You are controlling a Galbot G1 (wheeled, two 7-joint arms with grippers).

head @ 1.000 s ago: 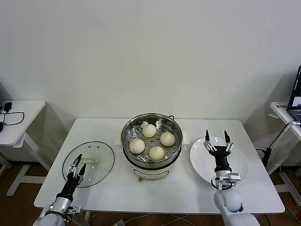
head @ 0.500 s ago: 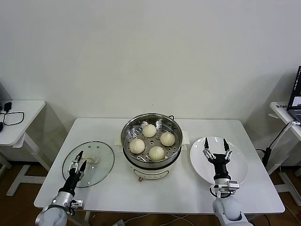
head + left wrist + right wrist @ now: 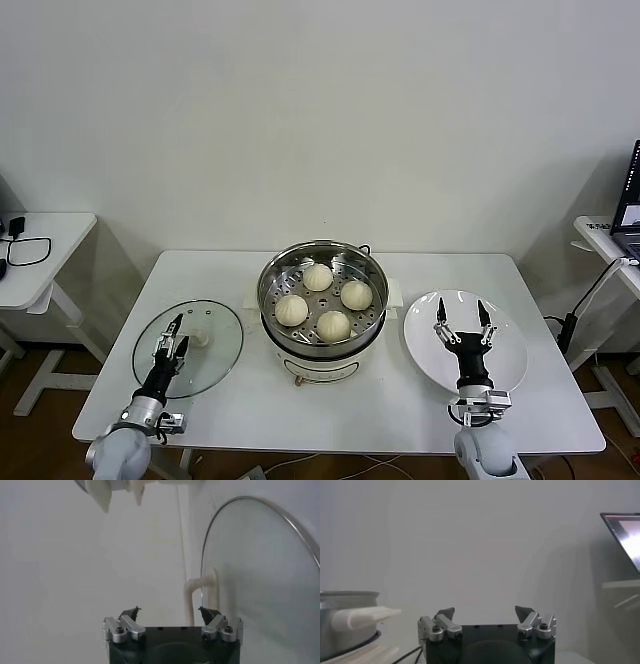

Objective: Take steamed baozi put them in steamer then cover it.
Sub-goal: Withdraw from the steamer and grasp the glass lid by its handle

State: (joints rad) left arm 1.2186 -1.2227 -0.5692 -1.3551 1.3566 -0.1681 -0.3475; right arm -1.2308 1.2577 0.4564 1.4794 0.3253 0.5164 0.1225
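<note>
Several cream-white baozi sit inside the shiny steel steamer on its white pot base at the table's middle. The glass cover lies flat on the table to the left, its cream handle pointing up. My left gripper stands open over the cover, just short of the handle; in the left wrist view the left gripper is empty, with the cover's rim beyond it. My right gripper hangs open and empty over the white plate.
The steamer's edge shows in the right wrist view beside the right gripper. A side table with a black cable stands far left. Another desk with a laptop stands far right.
The right arm has lowered a little. The left gripper slid a little toward the cover's handle. The baozi, steamer and cover have not moved.
</note>
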